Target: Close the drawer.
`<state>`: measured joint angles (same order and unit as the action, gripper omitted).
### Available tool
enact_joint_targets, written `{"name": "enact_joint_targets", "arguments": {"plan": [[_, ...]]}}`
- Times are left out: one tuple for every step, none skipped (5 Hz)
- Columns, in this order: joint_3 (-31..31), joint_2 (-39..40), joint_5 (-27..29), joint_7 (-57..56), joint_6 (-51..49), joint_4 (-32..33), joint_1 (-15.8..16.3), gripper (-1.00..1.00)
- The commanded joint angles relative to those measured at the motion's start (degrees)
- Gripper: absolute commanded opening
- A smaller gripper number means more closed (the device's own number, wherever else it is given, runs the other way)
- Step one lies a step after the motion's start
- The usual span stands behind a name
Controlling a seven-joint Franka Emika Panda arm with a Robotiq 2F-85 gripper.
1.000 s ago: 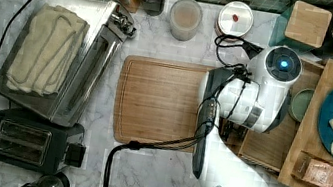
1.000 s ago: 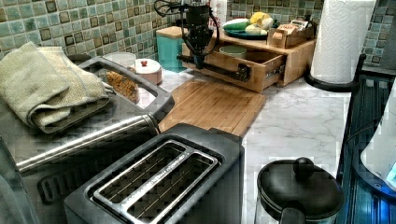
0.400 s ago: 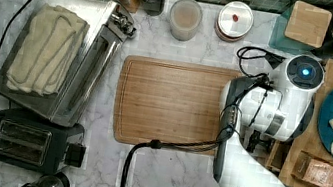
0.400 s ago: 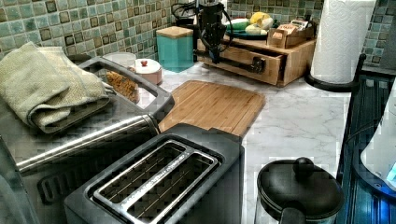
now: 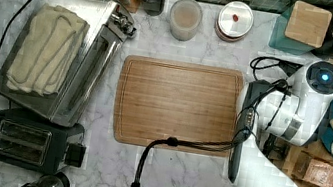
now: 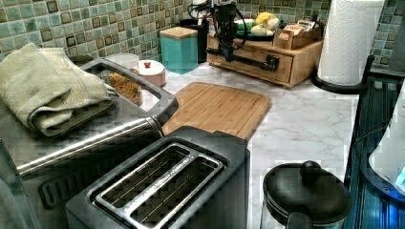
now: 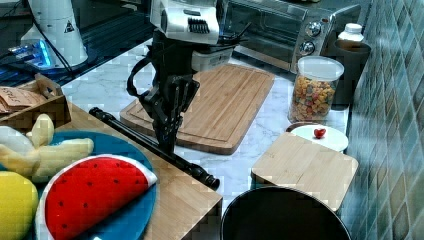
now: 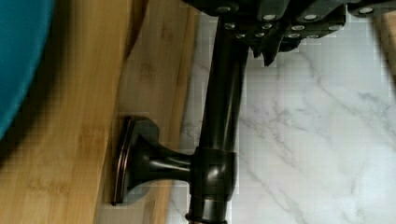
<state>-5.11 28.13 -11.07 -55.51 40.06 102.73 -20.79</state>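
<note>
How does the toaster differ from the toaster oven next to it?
The toaster is black and low, with two open slots on top; the toaster oven is a bigger silver box with knobs on its front. A folded towel lies on the toaster oven, while nothing lies on the toaster. Both stand on the marble counter, at the top view's left of the cutting board.

Top view looks straight down on the counter; left and right views face each other across the cutting board (image 5: 177, 105); wrist view hangs close over the drawer handle (image 8: 219, 121).
</note>
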Motion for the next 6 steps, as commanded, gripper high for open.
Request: {"name": "enact_joint_targets", "arguments": {"plan": [[-8.4, 4.9, 1.5, -9.7, 1.9, -5.6, -13.7, -1.0], [-9.2, 5.0, 2.1, -10.0, 1.9, -5.6, -13.0, -1.0], [-9.3, 5.0, 2.2, -10.0, 1.9, -5.6, -12.9, -1.0], [-9.3, 5.0, 2.2, -10.1, 1.9, -5.6, -12.9, -1.0], [-9.3, 5.0, 2.2, -10.0, 1.9, -5.6, -12.9, -1.0], [-9.4, 5.0, 2.3, -10.1, 2.0, -5.6, -12.8, -1.0]]}}
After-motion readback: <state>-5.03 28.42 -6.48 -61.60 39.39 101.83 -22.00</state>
